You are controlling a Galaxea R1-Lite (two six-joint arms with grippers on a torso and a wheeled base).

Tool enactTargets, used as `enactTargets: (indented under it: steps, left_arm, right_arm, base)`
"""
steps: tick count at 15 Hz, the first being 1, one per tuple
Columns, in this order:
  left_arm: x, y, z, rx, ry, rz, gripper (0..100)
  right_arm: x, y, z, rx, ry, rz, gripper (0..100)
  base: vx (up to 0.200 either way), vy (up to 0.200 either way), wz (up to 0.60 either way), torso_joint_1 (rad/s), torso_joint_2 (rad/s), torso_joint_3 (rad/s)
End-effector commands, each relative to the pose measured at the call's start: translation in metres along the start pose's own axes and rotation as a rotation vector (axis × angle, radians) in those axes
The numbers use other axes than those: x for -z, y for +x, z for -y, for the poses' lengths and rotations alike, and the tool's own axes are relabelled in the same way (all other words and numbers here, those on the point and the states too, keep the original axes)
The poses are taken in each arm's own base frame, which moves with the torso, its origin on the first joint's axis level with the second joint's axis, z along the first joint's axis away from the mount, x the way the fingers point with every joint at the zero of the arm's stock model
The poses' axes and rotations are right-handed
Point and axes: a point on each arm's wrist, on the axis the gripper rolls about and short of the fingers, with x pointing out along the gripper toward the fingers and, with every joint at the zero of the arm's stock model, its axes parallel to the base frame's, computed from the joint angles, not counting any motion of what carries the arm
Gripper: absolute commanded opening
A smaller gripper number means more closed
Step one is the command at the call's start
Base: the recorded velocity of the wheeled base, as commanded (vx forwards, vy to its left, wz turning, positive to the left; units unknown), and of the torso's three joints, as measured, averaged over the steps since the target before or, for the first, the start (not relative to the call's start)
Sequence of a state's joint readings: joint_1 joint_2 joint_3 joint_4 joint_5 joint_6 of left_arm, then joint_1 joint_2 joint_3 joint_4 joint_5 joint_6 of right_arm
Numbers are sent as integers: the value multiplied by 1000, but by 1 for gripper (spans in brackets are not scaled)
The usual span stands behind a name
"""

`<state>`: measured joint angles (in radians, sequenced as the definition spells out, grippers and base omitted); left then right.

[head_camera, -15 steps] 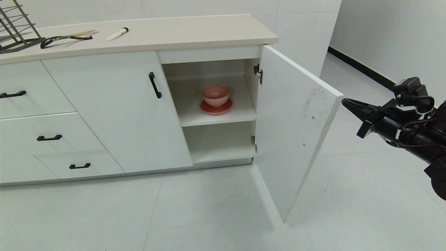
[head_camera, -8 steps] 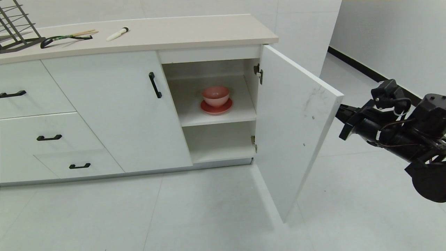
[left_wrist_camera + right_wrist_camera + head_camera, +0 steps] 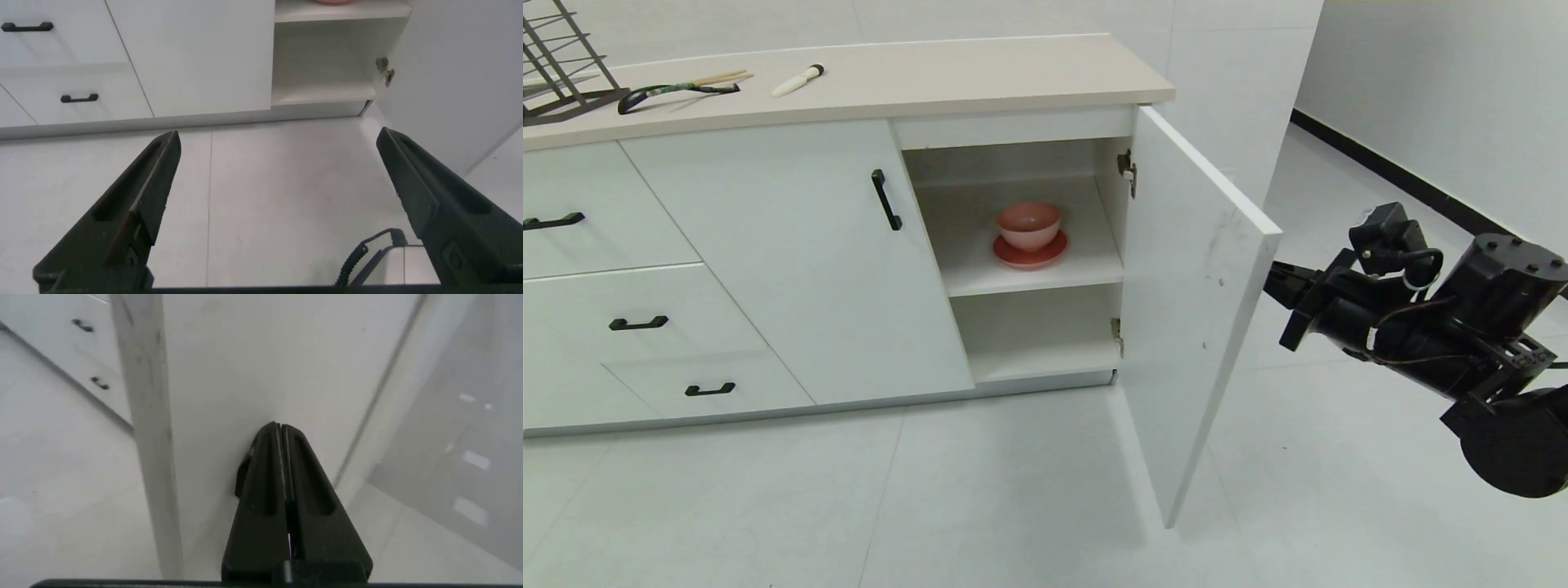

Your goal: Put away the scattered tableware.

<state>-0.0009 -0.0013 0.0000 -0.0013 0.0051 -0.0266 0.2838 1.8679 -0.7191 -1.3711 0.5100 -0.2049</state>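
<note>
R wrist cam: my right gripper (image 3: 280, 429) pinched together, tip against outer face of door (image 3: 261, 359); head cam has door covering that tip. Left gripper (image 3: 276, 137) wide apart above floor (image 3: 278, 204).

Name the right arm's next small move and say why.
Probably push the door toward the cabinet until it shuts. The right pincer is shut, its tip seemingly against the door's outer face, and the door stands wide open. The bowl sits on the plate on the upper shelf, so nothing seems to block the swing.
</note>
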Motion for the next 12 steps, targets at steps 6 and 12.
enactTargets:
  steps: [6, 12]
  left_arm:
    - [0, 0, 0, 0, -1, -1, 100]
    - [0, 0, 0, -2, -3, -1, 100]
  right_arm:
    - [7, 39, -44, -150, 46, 32, 0]
    - [12, 62, -49, -173, 43, 66, 0]
  base:
    - [0, 0, 0, 0, 0, 0]
    - [0, 0, 0, 0, 0, 0]
